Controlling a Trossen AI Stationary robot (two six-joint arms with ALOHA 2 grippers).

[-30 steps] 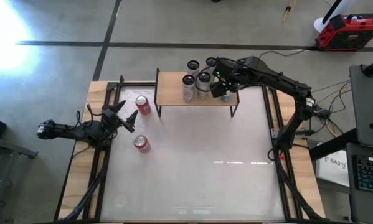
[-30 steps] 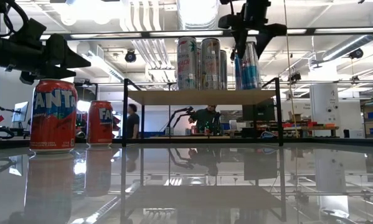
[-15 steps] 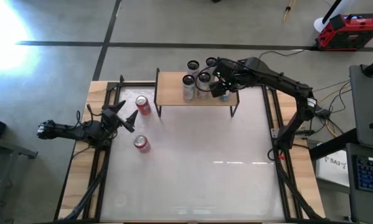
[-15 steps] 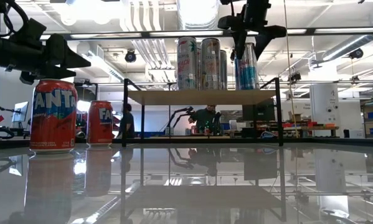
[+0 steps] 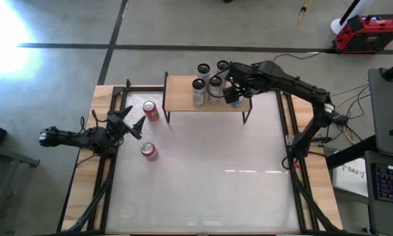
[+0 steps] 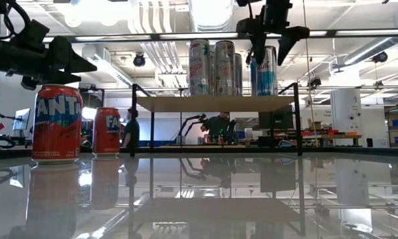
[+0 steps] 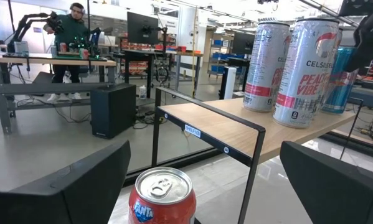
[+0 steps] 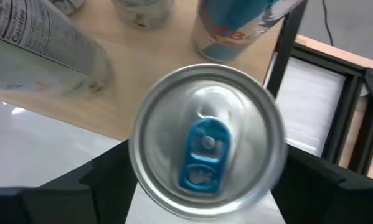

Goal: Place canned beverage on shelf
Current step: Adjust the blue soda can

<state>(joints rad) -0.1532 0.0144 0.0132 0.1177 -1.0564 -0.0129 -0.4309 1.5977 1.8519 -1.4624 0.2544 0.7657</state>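
Observation:
A blue canned beverage (image 6: 265, 72) stands upright on its base at the right end of the shelf (image 6: 212, 103), a tan wooden top on black legs. My right gripper (image 6: 270, 45) hangs over it, pointing steeply down and open. Its fingers stand on either side of the can's silver top (image 8: 205, 149). Several taller cans (image 5: 206, 88) stand on the shelf beside it. My left gripper (image 5: 132, 121) waits open and level at the table's left edge, facing a red Fanta can (image 7: 160, 196). My right gripper has one finger (image 6: 285, 41) plainly clear of the blue can's upper rim. The other finger (image 6: 255, 50) lines up with the can's edge, and I cannot tell whether it touches.
Two red Fanta cans (image 5: 150, 110) (image 5: 149, 151) stand on the table's left side, one next to the shelf's left legs. The white table surface (image 5: 209, 170) stretches from the shelf toward the near edge. People work at benches in the room beyond.
My right gripper has opened while staying in place above the shelf. Its fingers have spread away from the top of the blue can, which stays upright on the shelf.

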